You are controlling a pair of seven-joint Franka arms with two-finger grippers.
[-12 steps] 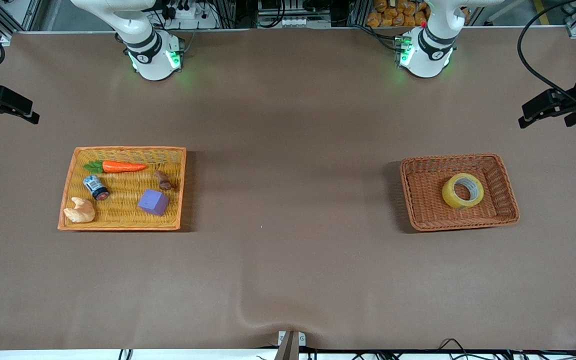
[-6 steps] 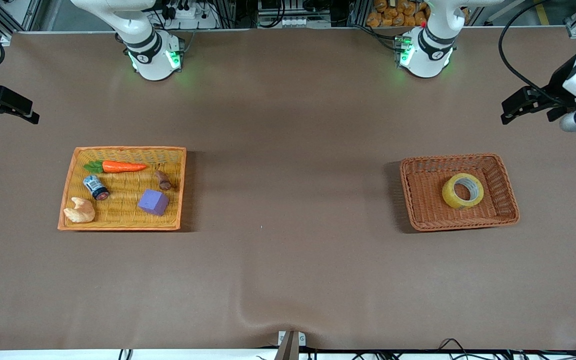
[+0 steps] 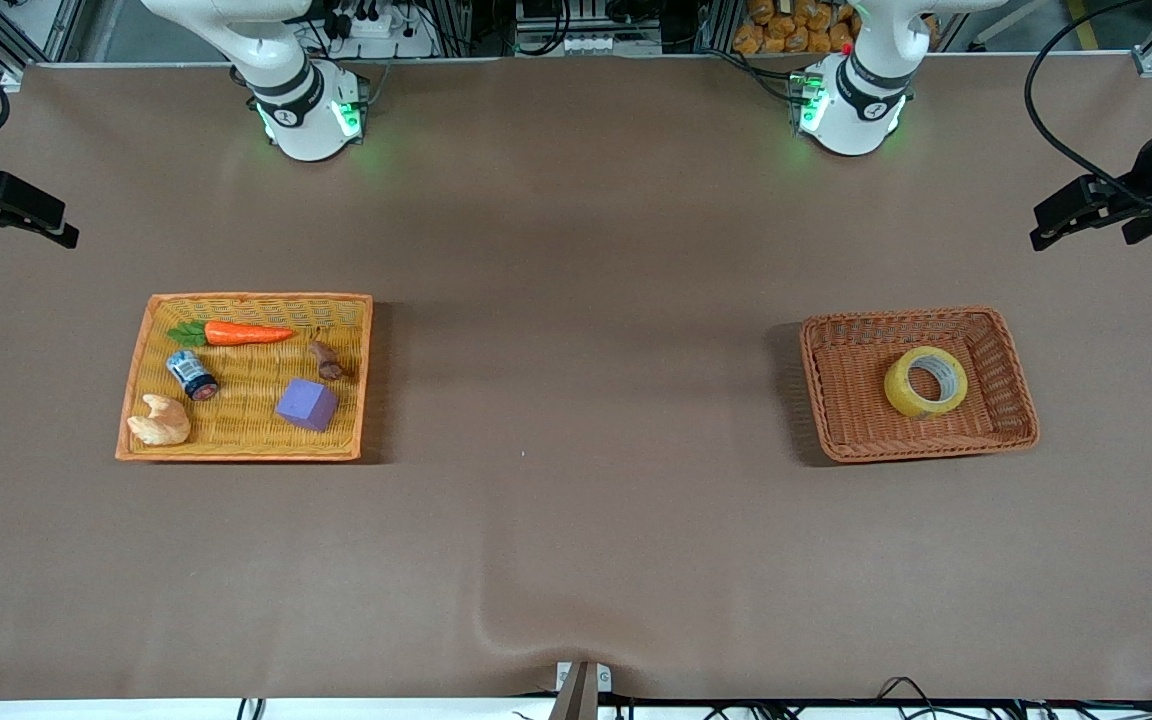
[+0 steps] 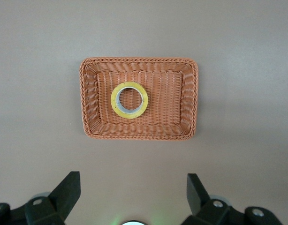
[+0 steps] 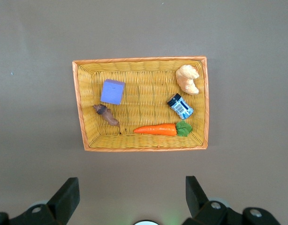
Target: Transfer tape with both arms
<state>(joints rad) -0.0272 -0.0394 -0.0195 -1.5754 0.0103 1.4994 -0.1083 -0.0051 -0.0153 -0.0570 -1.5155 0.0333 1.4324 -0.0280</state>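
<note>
tape [image 3: 925, 382] lies flat in the brown basket [image 3: 836, 400], well apart from both sets of fingers. left gripper [image 4: 131, 192] hovers high near that basket, fingers spread, empty. right gripper [image 5: 130, 192] waits high near the yellow basket [image 5: 80, 108], fingers spread.

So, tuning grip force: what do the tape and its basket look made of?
The tape: seemingly glossy translucent yellow plastic film wound on a pale grey core, likely cardboard. The brown basket: woven wicker or rattan-like strands, matte; the ribbed weave shows.
</note>
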